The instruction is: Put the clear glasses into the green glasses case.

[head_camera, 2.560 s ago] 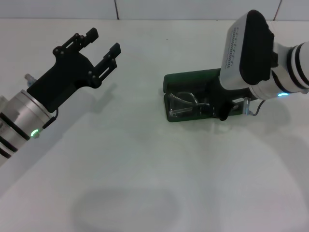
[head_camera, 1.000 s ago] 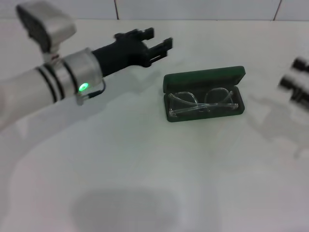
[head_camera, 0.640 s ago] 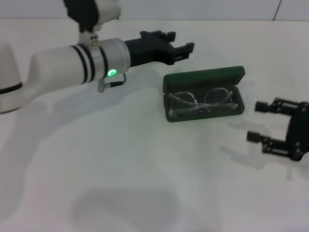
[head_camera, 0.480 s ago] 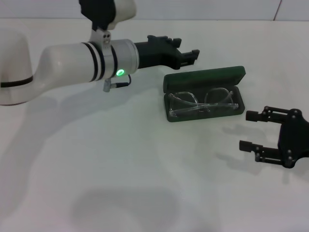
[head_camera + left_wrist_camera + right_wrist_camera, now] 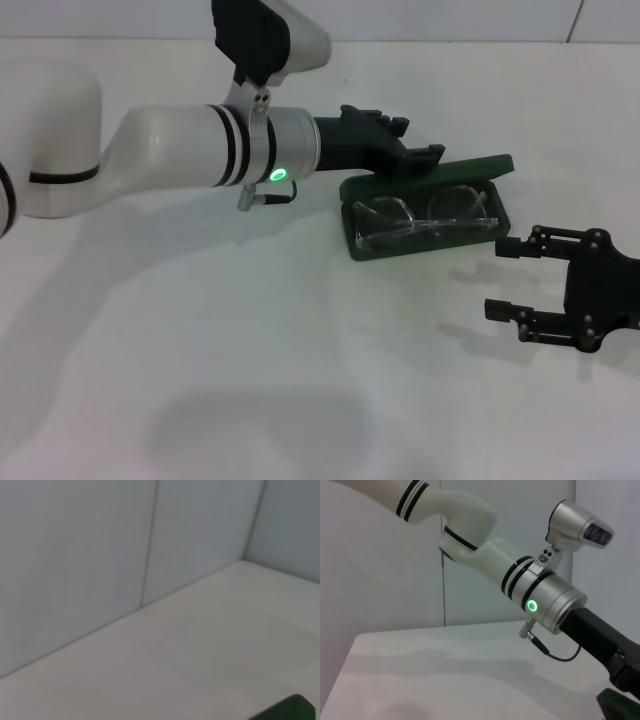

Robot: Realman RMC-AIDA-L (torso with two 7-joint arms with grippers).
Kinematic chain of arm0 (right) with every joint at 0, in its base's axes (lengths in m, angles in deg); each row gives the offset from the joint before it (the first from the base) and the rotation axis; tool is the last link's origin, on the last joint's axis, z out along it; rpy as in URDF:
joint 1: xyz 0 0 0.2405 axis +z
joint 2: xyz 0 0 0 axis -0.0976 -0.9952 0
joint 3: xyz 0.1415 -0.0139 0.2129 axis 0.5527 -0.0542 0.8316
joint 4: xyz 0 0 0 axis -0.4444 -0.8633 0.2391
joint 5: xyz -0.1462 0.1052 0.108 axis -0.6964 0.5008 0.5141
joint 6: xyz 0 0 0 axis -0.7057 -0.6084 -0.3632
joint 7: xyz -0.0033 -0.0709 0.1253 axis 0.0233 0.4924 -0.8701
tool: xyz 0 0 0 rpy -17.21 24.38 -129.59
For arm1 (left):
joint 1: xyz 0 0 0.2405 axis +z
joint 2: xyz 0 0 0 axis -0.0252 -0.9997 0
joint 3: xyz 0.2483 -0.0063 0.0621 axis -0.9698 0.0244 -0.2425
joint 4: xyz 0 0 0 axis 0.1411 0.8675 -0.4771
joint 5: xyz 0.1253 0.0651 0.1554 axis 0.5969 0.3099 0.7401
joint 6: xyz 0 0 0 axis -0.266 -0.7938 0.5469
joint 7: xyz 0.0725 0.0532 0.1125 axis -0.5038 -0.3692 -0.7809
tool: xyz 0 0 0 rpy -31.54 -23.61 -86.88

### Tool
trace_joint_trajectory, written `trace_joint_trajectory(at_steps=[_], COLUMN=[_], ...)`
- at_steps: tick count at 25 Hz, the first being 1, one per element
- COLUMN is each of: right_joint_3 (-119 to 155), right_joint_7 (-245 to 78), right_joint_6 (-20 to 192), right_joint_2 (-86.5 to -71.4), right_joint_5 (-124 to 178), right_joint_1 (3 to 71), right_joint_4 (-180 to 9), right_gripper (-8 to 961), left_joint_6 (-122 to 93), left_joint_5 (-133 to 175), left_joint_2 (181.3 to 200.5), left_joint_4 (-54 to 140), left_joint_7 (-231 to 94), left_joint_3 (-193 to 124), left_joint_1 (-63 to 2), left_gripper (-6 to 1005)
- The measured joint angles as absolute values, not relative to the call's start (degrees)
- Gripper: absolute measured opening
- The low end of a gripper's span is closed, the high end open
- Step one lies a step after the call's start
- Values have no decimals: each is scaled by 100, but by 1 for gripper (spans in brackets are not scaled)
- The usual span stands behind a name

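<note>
From the head view I have the left gripper [image 5: 415,148] reaching across the table from my left, its dark fingers [image 5: 425,153] lying at the back edge of the green glasses case [image 5: 425,245], right on the raised lid [image 5: 470,167]; whether they actually press it or sit just above I cannot tell, and I cannot tell if the fingers are apart or together, since they overlap from this angle. The lid stands tilted partway over the tray rather than flat back. Inside the tray I see the clear glasses [image 5: 425,217] lying folded, lenses side by side along the case's length. The left arm's silver wrist ring shows a green light [image 5: 278,175] with a short cable beneath it, and the white forearm runs back to the left edge. My right gripper [image 5: 505,278] sits near the right end of the case but apart from it, hanging over the white table [image 5: 250,330] with its two fingers spread wide and holding nothing. In the left wrist view I get mostly pale wall panels and tabletop, with only a green corner of the case [image 5: 287,711] at the edge. The right wrist view looks back at the left arm, its green light [image 5: 533,605] lit, and a sliver of green case [image 5: 620,705] in the corner.
</note>
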State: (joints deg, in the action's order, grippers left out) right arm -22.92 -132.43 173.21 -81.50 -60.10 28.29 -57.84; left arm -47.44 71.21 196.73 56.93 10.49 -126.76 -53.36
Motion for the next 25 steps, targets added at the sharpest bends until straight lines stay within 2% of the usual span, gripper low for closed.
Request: trace_joint_trajectory(at_steps=[20, 25], right_joint_3=[-2291, -2237], right_joint_7=[-13279, -13285], right_joint_6=[17070, 17070], right_joint_2=[-8156, -8153], right_joint_5=[-6122, -6094], right_joint_1=[3005, 2999], right_joint_4=[-5800, -5801], right_gripper=[664, 664], left_joint_6=[-4752, -5060], left_joint_5=[7130, 6354], left_joint_2=[19664, 19627], left_joint_4=[6140, 6768], left_joint_7=[706, -107], left_joint_3=[-13178, -13126], left_joint_1=[-4690, -4084], left_gripper=[618, 619])
